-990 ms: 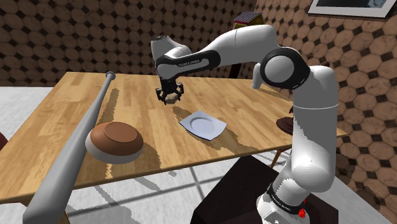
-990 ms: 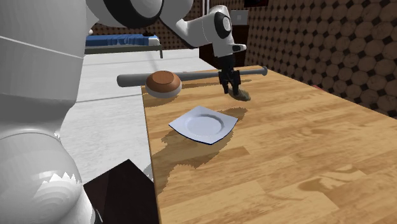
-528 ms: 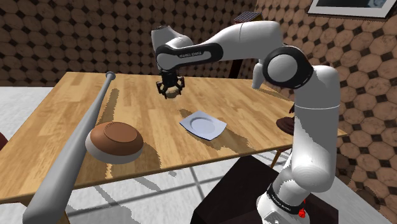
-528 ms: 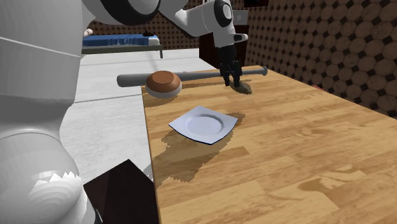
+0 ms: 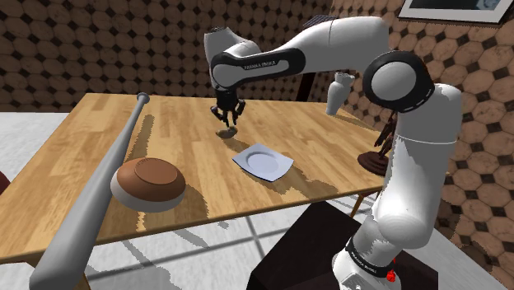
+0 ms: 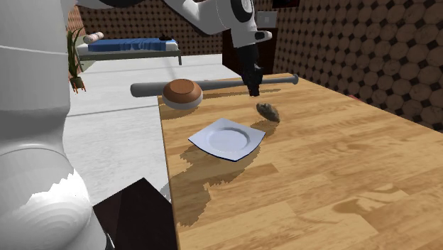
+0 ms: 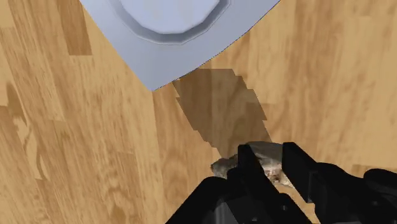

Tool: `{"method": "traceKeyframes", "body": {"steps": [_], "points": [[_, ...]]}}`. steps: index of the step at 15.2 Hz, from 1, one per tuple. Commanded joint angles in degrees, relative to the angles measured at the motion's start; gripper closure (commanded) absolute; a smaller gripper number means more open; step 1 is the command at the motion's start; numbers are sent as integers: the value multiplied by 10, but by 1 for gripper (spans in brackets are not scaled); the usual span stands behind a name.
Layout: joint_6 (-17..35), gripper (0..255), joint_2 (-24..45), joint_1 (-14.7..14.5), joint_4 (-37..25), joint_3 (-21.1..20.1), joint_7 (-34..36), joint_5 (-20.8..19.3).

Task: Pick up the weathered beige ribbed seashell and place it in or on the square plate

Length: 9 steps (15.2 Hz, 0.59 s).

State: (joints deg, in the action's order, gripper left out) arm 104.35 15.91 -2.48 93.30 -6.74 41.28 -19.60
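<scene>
Shoulder view: the end effector (image 5: 228, 116) hangs tip-down over the far middle of the worktop (image 5: 181, 136). The seashell (image 5: 226, 132) lies on the wood just under it, apart from the tips and just beyond the square plate (image 5: 282, 163). A bat (image 5: 99, 194) and a brown bowl (image 5: 148, 183) sit well off toward the shoulder view's left, out of the way. Second exterior view: the seashell (image 6: 268, 110) rests on the worktop with its shadow touching it, near the square plate (image 6: 202, 138) corner but not on it. The end effector (image 6: 254, 88) is above and a bit aside with a clear gap between them, so nothing is carried. Wrist view: the end effector (image 7: 270, 153) has its two black fingers only a narrow slit apart, clasping nothing. The seashell (image 7: 221, 168) shows through the slit and sticks out past one finger, down on the wood beyond them. The square plate (image 7: 159, 70) corner lies further ahead. Handling, my guess: small, light, rigid, won't squash. The back is lumpy and rounded with ribs, so pads could skid off the dome and squirt it out sideways. The rough, weathered surface should give some friction, but thin edges might chip under a hard squeeze. The best hold looks to be across the narrower width, low near the worktop where the flanks are steepest, with the fingers opened wider than the shell first. The plate is shallow and close, so a short carry and a low release should do.
</scene>
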Motion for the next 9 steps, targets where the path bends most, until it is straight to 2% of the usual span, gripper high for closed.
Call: {"method": "traceKeyframes", "body": {"steps": [1, 4, 5, 6, 9], "points": [[20, 255, -49, 4, 70, -1, 4, 4], [42, 255, -119, 6, 161, -3, 9, 10], [30, 255, -96, 3, 127, -4, 9, 8], [30, 0, -96, 3, 127, -4, 9, 8], [-18, 0, -3, -10, 16, 1, 125, 9]]}}
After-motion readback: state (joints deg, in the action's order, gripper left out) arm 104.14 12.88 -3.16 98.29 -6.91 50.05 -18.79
